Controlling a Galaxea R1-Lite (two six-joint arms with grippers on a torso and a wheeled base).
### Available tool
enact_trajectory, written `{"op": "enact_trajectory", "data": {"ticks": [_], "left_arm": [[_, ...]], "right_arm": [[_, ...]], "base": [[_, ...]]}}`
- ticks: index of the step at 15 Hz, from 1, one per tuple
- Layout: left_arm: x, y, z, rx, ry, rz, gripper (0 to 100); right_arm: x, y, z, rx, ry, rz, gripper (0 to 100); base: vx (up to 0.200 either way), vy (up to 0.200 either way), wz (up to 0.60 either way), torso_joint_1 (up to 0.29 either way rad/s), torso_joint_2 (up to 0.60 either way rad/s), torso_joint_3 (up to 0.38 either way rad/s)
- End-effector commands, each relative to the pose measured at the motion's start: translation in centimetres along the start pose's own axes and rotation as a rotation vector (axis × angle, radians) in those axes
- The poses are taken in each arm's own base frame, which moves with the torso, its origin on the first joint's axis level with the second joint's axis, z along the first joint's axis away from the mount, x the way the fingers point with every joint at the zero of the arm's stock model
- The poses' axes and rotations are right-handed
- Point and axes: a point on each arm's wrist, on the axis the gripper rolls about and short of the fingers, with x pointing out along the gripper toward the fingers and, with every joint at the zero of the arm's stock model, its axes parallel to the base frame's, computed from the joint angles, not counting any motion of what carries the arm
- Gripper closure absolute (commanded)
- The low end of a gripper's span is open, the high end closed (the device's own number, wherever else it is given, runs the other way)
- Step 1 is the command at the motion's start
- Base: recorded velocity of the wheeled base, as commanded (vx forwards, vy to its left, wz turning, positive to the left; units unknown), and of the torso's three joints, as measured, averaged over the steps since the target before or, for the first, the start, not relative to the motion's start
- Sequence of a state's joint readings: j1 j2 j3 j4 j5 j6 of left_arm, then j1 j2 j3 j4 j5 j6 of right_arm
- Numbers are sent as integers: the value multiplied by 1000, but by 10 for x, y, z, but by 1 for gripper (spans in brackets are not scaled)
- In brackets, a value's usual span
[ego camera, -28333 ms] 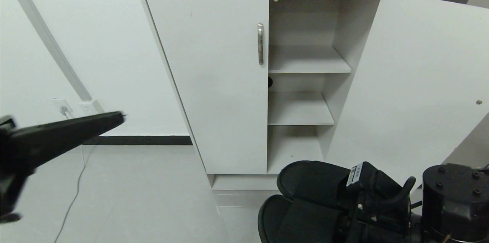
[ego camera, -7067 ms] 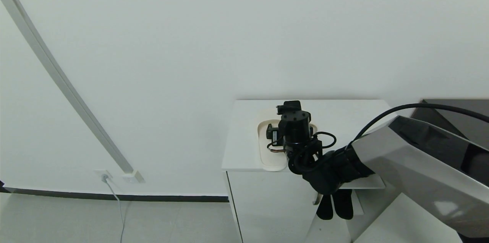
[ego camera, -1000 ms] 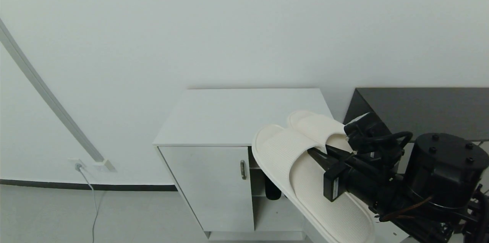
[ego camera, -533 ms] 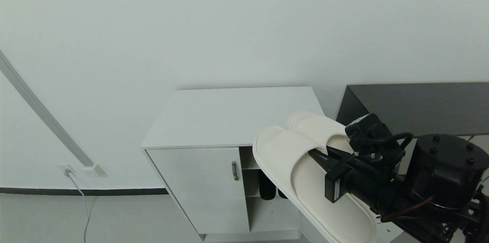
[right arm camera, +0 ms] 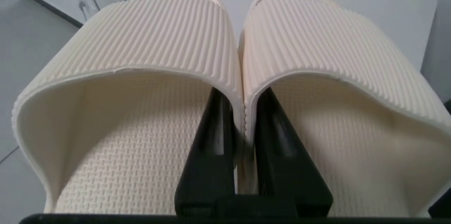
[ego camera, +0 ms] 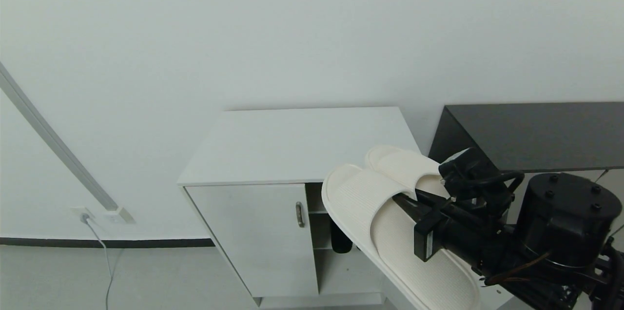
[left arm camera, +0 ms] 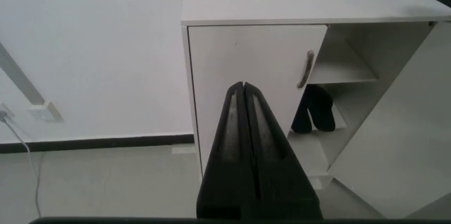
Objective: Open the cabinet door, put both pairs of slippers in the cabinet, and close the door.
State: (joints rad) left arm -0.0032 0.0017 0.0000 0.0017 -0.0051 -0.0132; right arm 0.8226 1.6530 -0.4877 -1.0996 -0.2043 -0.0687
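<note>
The right hand [right arm camera: 243,122] grasps the cream ribbed slippers [ego camera: 370,203] by their inner straps, hiding much of the white cabinet [ego camera: 292,144] opening. The black slippers [left arm camera: 315,108] inside are half-seen. The left hand [left arm camera: 244,94] is clenched, empty.

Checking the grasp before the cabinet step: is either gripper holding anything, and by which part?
Right gripper pinches the cream slippers by their adjoining inner strap edges. Left gripper is shut, empty.

Ahead of me the cabinet [ego camera: 292,144] stood on the floor [ego camera: 122,276], back against the wall. Its left door [ego camera: 253,237] was shut and the right side was open. A pair of black slippers [left arm camera: 315,109] lay flat on the middle shelf [left arm camera: 340,120], under the top shelf [left arm camera: 345,69]. A dark counter [ego camera: 531,132] sat just right of the cabinet.
</note>
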Motion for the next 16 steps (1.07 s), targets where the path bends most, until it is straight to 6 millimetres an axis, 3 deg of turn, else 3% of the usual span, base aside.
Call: {"op": "enact_trajectory", "data": {"ticks": [1,16], "left_arm": [[0,0,0,-1,0,1,100],[0,0,0,-2,0,1,100]], "right_arm": [[0,1,0,-1,1,8,100],[0,1,-2,-2,9,10,100]], "base": [[0,0,0,-149,344,183],[0,0,0,-182,422,238]]}}
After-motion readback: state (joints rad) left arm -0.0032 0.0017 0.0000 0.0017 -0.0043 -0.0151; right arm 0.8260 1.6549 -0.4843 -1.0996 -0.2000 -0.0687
